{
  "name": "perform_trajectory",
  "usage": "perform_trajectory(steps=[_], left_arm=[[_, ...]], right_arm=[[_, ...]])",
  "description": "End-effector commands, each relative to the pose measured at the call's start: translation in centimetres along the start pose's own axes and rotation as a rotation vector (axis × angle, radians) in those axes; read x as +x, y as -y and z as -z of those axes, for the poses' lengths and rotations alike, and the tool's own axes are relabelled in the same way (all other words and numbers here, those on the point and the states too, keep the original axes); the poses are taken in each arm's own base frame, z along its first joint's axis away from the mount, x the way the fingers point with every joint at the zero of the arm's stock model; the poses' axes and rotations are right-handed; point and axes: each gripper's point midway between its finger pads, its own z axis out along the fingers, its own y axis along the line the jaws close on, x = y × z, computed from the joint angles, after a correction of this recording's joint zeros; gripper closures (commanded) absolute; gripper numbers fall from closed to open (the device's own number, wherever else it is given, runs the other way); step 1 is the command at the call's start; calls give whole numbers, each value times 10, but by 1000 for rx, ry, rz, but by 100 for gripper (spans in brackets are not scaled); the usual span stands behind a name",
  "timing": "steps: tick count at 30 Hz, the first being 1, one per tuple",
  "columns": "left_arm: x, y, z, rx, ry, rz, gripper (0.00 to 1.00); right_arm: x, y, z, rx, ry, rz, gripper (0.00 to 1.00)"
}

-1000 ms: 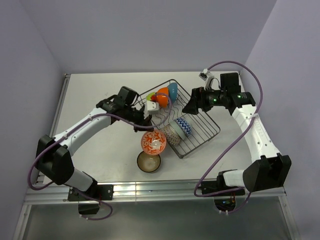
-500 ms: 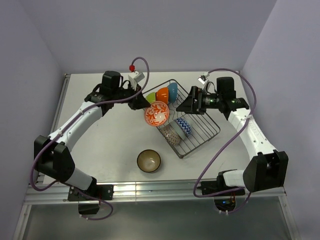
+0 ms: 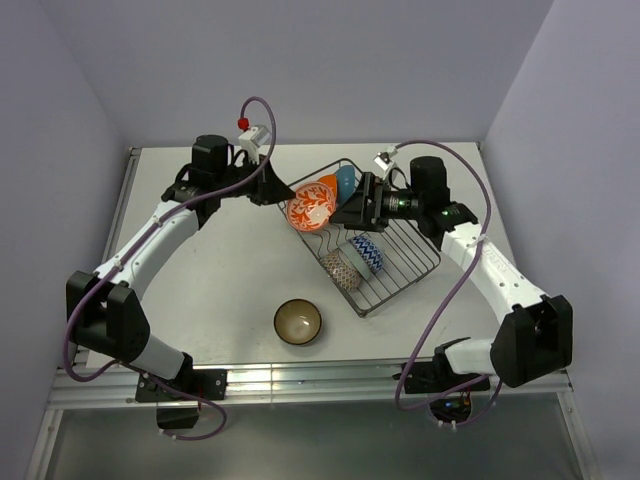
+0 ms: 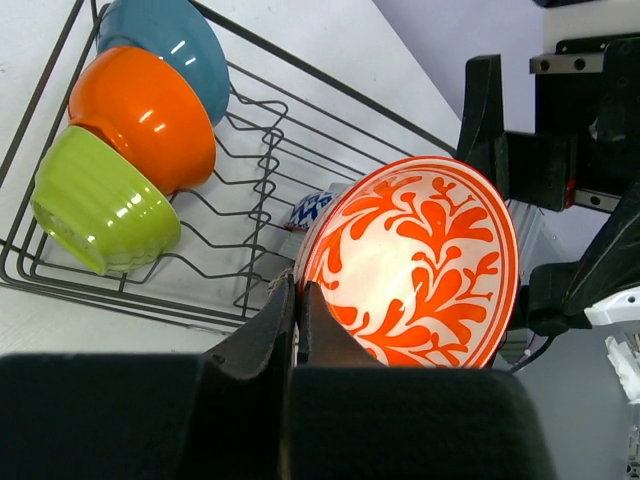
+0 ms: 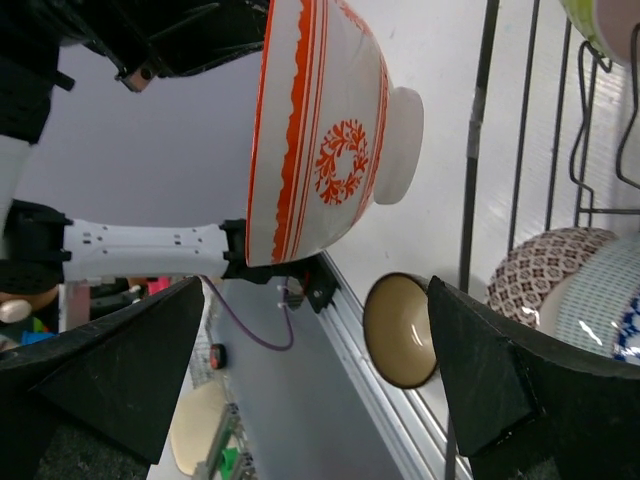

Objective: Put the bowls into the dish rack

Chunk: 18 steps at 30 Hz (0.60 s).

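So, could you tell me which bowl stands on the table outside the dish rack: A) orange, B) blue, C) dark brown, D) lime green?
C: the dark brown bowl sits on the table, apart from the dish rack; the lime green bowl, orange bowl and blue bowl are inside it.

Shiny glazed bowls, dull dark wire, matt tabletop.
The red-orange patterned round bowl (image 4: 415,265) has a smooth, glossy glaze that looks like ceramic. The lime green ribbed bowl (image 4: 100,205), the orange round bowl (image 4: 145,110) and the blue round bowl (image 4: 165,45) also carry bright highlights. The dark metal-wire dish rack (image 5: 481,100) looks dull. The pale grey tabletop (image 3: 200,290) is smooth and matt.
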Motion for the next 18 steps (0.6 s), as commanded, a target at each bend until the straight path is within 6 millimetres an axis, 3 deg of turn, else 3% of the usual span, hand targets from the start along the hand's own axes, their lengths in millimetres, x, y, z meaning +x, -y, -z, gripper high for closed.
perform_trajectory(steps=[1, 18], left_arm=[[-23, 15, 2, 55, 74, -17, 100], [-25, 22, 7, 86, 93, 25, 100]], right_arm=[[-13, -12, -5, -39, 66, 4, 0], [-30, -18, -36, -132, 70, -99, 0]])
